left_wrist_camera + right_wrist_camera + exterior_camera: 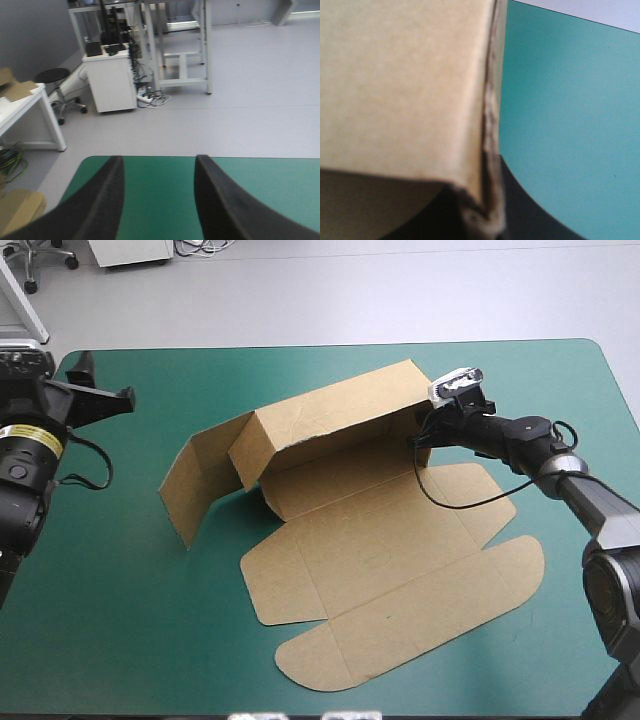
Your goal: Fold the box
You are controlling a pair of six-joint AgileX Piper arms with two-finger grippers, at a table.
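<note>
You have the box [380, 550] near the middle of the worktop [120, 640], on the teal-green cover. Its long wall [330, 415] toward 12 o'clock is raised and doubled over. A side flap [195, 485] stands upright at 9 o'clock, and the lid panel [420, 610] with its rounded flaps lies flat toward 5 o'clock.

Your right tool [422, 437] is at the 3 o'clock end of that raised wall. In its wrist view the wall's end edge sits between the black fingers [530, 210], which are drawn in to a narrow gap on the board, so this tool is holding the box.

Your left tool [100, 388] hangs well apart from the box, over the worktop's 10 o'clock corner. Its fingers stand wide, with only teal-green cover between them. Just off the worktop's left edge you can see a piece of more brown board [20, 210].
</note>
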